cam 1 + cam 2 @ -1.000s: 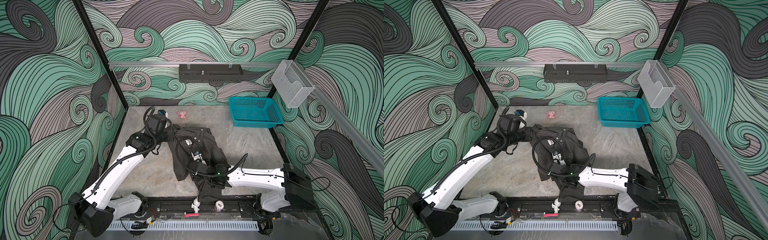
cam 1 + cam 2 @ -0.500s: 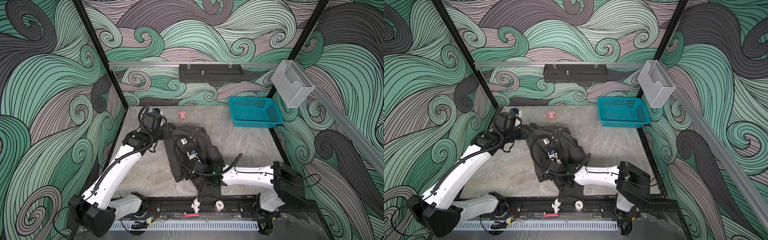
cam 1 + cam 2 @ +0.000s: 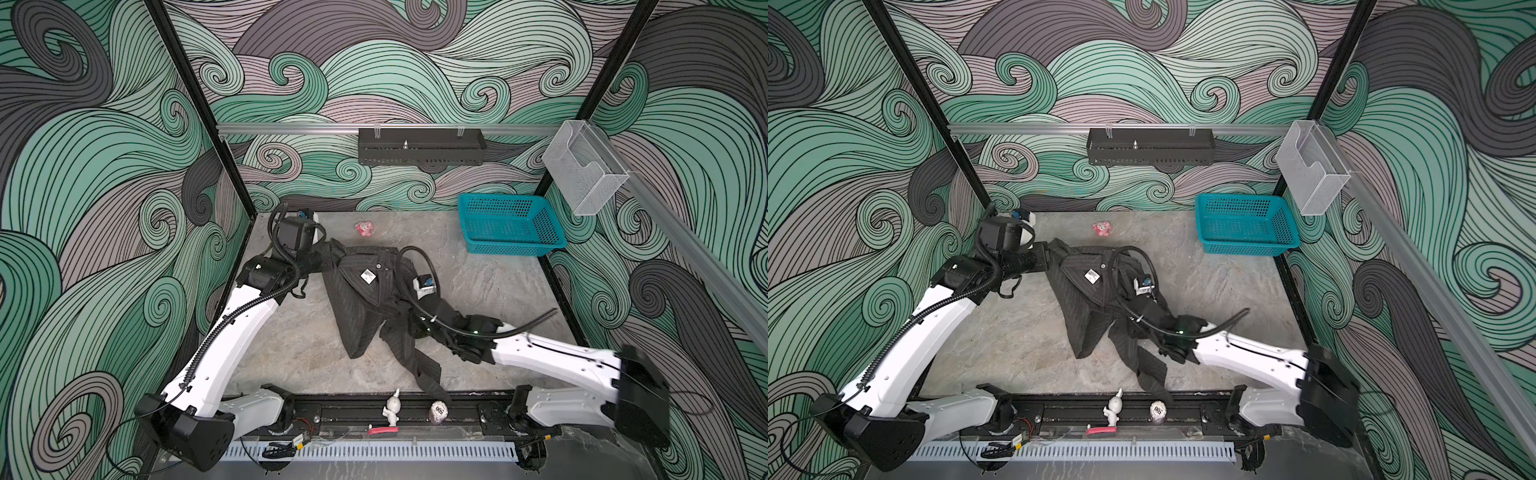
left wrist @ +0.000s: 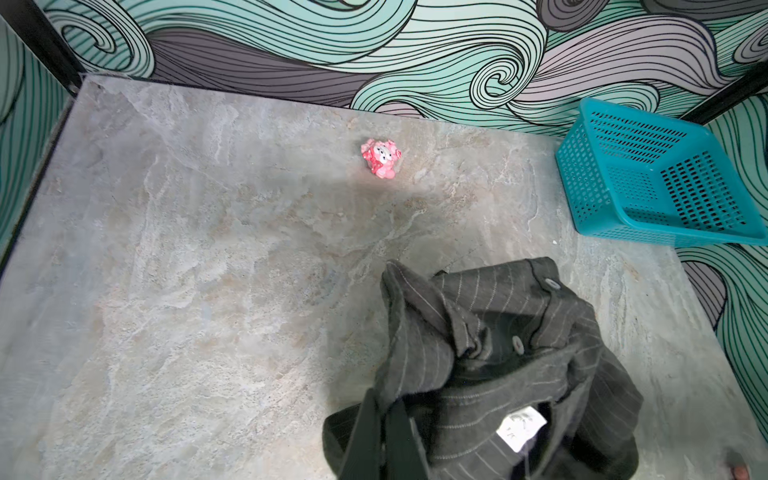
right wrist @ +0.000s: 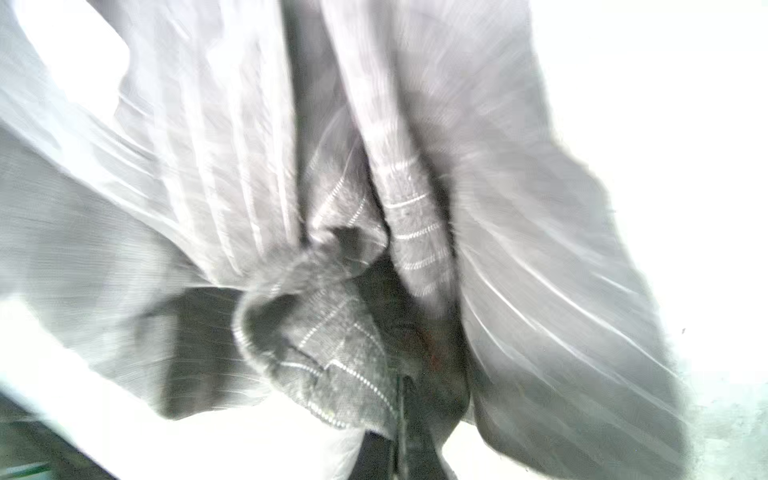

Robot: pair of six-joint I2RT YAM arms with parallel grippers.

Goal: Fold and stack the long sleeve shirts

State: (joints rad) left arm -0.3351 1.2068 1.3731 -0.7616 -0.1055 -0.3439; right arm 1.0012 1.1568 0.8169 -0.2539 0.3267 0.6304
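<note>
We find the shirt (image 3: 365,307) crumpled on the surface (image 3: 291,340), well apart from the teal basket (image 3: 509,226). The left pincer (image 4: 380,415) clamps its edge, and the right pincer (image 5: 399,399) is closed on bunched cloth.

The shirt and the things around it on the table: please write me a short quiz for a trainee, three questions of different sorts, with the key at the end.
1. Short answer: what lies inside the basket?
2. True or false: the pink toy touches the shirt.
3. Choose one. The left gripper is shut on: A) the shirt, B) the pink toy, C) the rim of the basket.

Key:
1. Nothing; it is empty.
2. False; bare table lies between them.
3. A
</note>
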